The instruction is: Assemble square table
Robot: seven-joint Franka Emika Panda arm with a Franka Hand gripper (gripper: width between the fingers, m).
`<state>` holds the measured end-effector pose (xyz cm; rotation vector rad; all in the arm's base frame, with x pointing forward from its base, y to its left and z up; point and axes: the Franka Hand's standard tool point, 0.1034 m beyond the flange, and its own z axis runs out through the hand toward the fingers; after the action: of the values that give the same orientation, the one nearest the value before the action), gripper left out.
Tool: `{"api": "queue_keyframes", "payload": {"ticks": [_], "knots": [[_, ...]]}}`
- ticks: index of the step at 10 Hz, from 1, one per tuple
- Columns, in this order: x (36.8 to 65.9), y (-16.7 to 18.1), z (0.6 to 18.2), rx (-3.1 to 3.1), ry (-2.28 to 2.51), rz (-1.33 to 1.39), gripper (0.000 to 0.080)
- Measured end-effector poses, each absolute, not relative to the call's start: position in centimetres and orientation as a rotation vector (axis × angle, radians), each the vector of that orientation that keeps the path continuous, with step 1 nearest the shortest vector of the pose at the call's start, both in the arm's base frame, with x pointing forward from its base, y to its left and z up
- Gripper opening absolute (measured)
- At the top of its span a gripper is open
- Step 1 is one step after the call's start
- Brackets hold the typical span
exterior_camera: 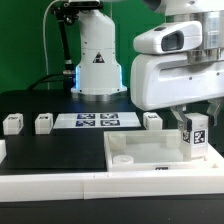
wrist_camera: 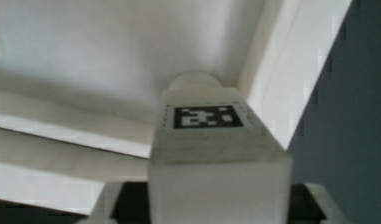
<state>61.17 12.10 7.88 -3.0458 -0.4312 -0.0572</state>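
Looking at the gripper (exterior_camera: pixel 193 122), how wide are its fingers, Sam?

Barely spread, Jo. They are pressed against two opposite sides of one leg (exterior_camera: pixel 194 138) and pinch it near its upper end. The leg stands upright, with its black-and-white tag facing the exterior camera.

And from the wrist?

The same leg (wrist_camera: pixel 208 150) sits between the fingers of the gripper (wrist_camera: pixel 208 205), with a tag on the face towards the camera. Its pattern is easy to make out.

Where is the table top?

The table top (exterior_camera: pixel 150 152) lies flat on the black bench (exterior_camera: pixel 40 150), right under the held leg. The leg hangs at six o'clock from the gripper, over the part of the top at the exterior view's right. The rest of the top stretches off toward nine o'clock from the leg. I cannot tell whether the leg's lower end touches the top or hovers just above it. In the wrist view the white top (wrist_camera: pixel 98 70) fills the space behind the leg.

And the other parts?

A loose leg (exterior_camera: pixel 152 120) lies at about ten o'clock from the held one, just past the top's far edge. Further toward nine o'clock lies the marker board (exterior_camera: pixel 97 121). Beyond it come a second loose leg (exterior_camera: pixel 44 123) and a third loose leg (exterior_camera: pixel 12 124), all in one row.
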Motion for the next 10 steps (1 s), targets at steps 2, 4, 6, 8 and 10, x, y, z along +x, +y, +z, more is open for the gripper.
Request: {"api": "queue_keyframes", "payload": {"ticks": [2, 4, 6, 8, 10], "knots": [[61.18, 12.06, 7.87, -3.060, -0.282, -0.052, 0.0291], [61.22, 11.97, 7.79, -3.072, 0.080, -0.066, 0.0291], [61.21, 11.85, 7.77, -3.044, 0.422, -0.075, 0.0291], [61.21, 11.72, 7.74, -2.987, 0.708, -0.065, 0.0292], [61.19, 11.60, 7.70, -2.883, 1.055, -0.053, 0.0292]]}}
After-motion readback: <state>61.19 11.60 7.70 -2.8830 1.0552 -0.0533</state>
